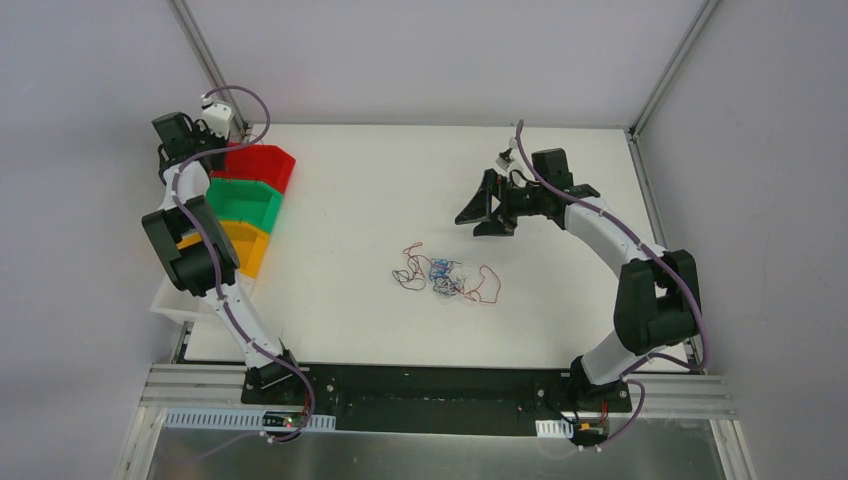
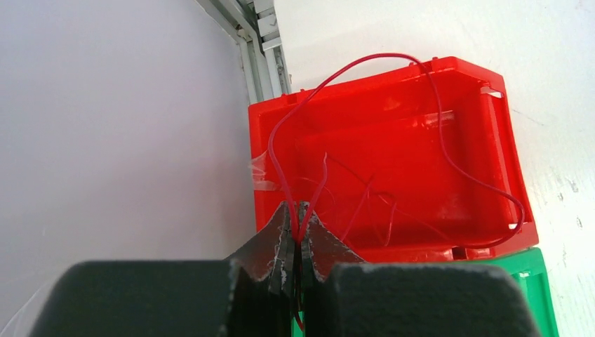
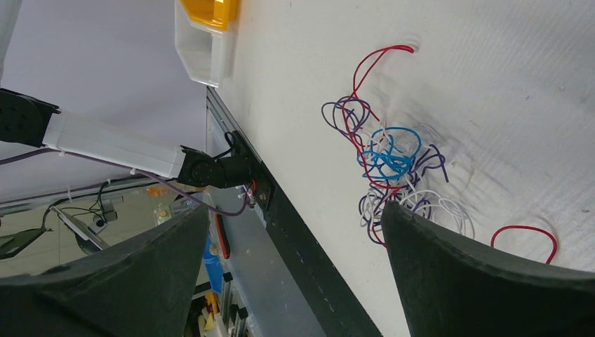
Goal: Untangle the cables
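Step in hand, as judged: a separated thin red wire (image 2: 365,62) is to be dropped into the red plastic bin (image 2: 491,84) at the far-left of the white table (image 1: 350,310). The left gripper (image 2: 298,210) is seen clamped shut on both ends of that wire, pinched between the black fingertips, directly above the bin. The wire arcs up in a wide loop, and its lower right part appears to cross the bin's wall next to the green plastic bin (image 2: 540,281). For a clean drop, the wrist should be shifted toward the bin's centre and lowered before release, so that the springy loop is not left hanging over the rim; a slow opening is advised, since hair-thin wire can cling to the pads. A few thin red strands are already visible inside the bin. The right gripper (image 1: 485,215) is spread wide, nothing held or touched, hovering just beyond the tangled bundle of red, blue, dark and white wires (image 1: 440,275), which lies mid-table, well apart from the bins. That tangle is framed between the right fingers in the wrist view, with one red loop (image 3: 526,235) lying slightly apart at its edge.
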